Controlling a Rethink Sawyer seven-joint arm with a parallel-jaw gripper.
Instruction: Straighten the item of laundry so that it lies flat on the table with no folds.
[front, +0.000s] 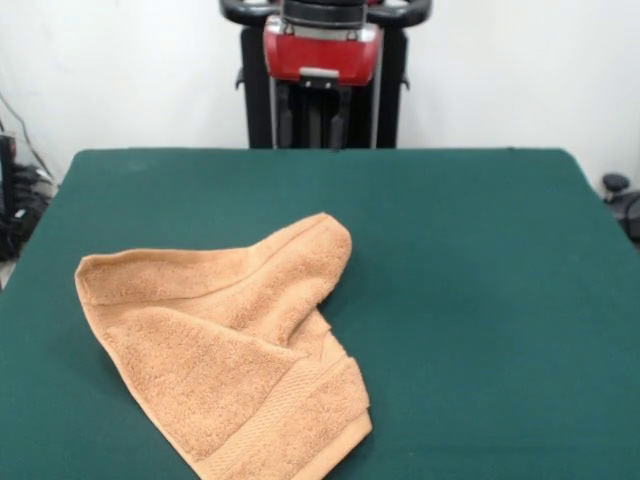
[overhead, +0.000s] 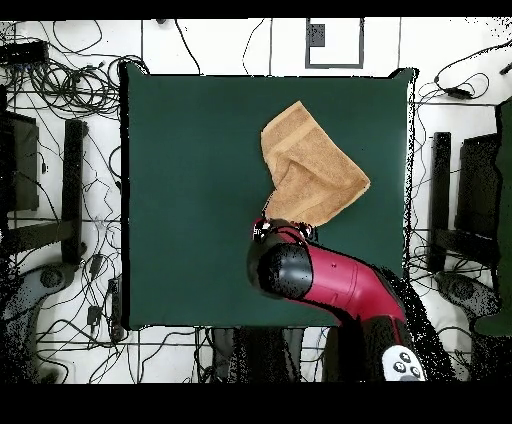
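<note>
In the front view the towel lies on the left half of the green counter, close to the near edge, and it is far from flat. Its left part spreads out in a rough triangle with a border band along the upper edge. Moving right, a thick fold rises into a rounded hump near the counter's middle, and another layer doubles over the lower right corner, where the woven band shows on top. So the task looks barely begun — at least two folds remain to be opened, and no corner on the right side lies single-layered.

From overhead, the red arm reaches in from the bottom, and its head sits just at the towel's nearest corner. The hand is hidden beneath that head — but the front view shows it wide open, not gripping cloth.
</note>
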